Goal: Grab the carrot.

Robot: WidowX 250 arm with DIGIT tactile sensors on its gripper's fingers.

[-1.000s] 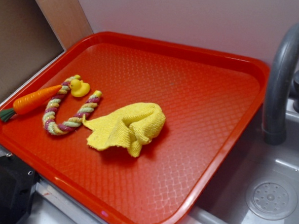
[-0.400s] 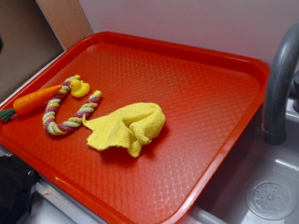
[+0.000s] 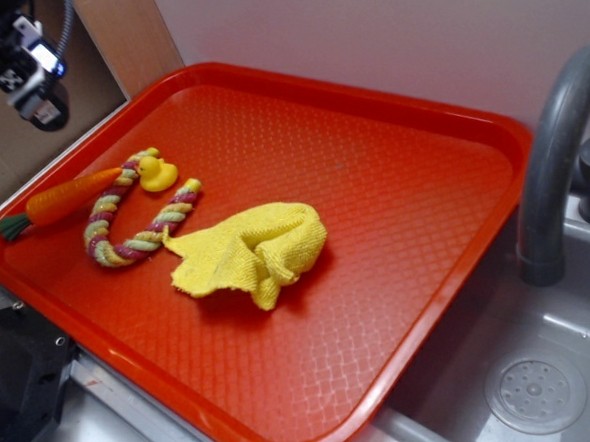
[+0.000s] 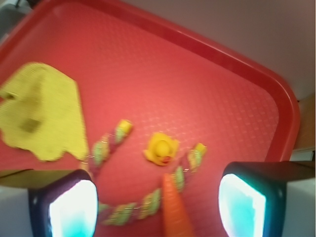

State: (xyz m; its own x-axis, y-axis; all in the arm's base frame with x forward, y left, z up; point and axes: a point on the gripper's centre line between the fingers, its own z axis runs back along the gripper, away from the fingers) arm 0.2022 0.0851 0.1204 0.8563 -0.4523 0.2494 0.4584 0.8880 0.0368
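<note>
We see the tool [image 3: 27,69] come further into the upper left of the exterior frame, where a moment ago only its edge showed and a second ago nothing at all; it now hangs above and beyond the tray's [image 3: 398,109] left edge, well apart from everything on it. In the wrist view its two fingers [image 4: 74,207] stand wide apart at the lower corners, released and holding nothing. The carrot [image 3: 61,198] lies untouched at the left of the tray, green tuft toward the lower left rim, its tip touching one end of the braided rope [image 3: 124,216]; from the wrist camera the carrot [image 4: 175,210] sits at the bottom centre, between the open fingers. The rubber duck [image 3: 156,173] rests just beside the rope's upper end, and the yellow cloth [image 3: 252,249] lies crumpled near the middle. We judge the approach has only begun: the arm is arriving over its target, and the descent and closing are not yet done, with rope and duck close enough to get caught.
</note>
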